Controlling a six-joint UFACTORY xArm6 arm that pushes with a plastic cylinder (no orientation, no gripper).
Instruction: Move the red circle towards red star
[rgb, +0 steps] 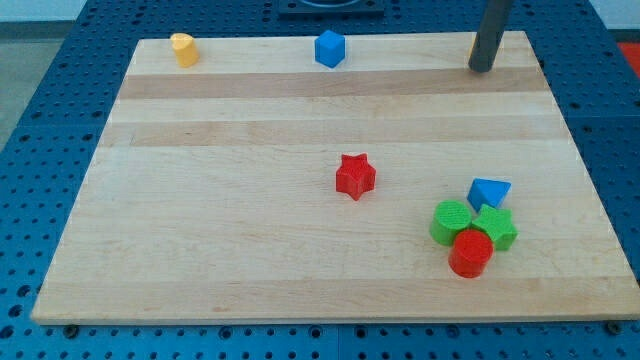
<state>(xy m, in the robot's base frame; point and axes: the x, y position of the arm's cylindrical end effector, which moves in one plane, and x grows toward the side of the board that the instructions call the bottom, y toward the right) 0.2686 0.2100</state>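
So the red circle (470, 253) is sitting down at the view's bottom right, jammed into a little cluster: it's touching a green block (450, 221) on its upper left and another green block (497, 228) on its upper right, with a blue triangle-ish block (488, 192) just above those. The red star (354, 176) is out in the open near the middle of the counter (230, 200), up and to the view's left of the circle.

My tip (481, 69) is way off at the view's top right edge, well apart from everything in that cluster. No jaws on this rig at all, just the bare rod, so nothing is held and it's push-only.

Handling guess: the circle looks like a small, light, hard plastic puck, and the wood looks smooth, so it should slide easily. Being round, it'll probably roll off the tip if I hit it off-centre. I'd want contact on its lower right side, opposite the star. Catch is the green one on the left sits roughly on that line, so it may get shoved along too.

Rest of the board: a yellow block (183, 49) and a blue block (329, 48) along the top edge, well out of the way. Counter sits on a blue perforated base (40, 150), plenty of room around the star.
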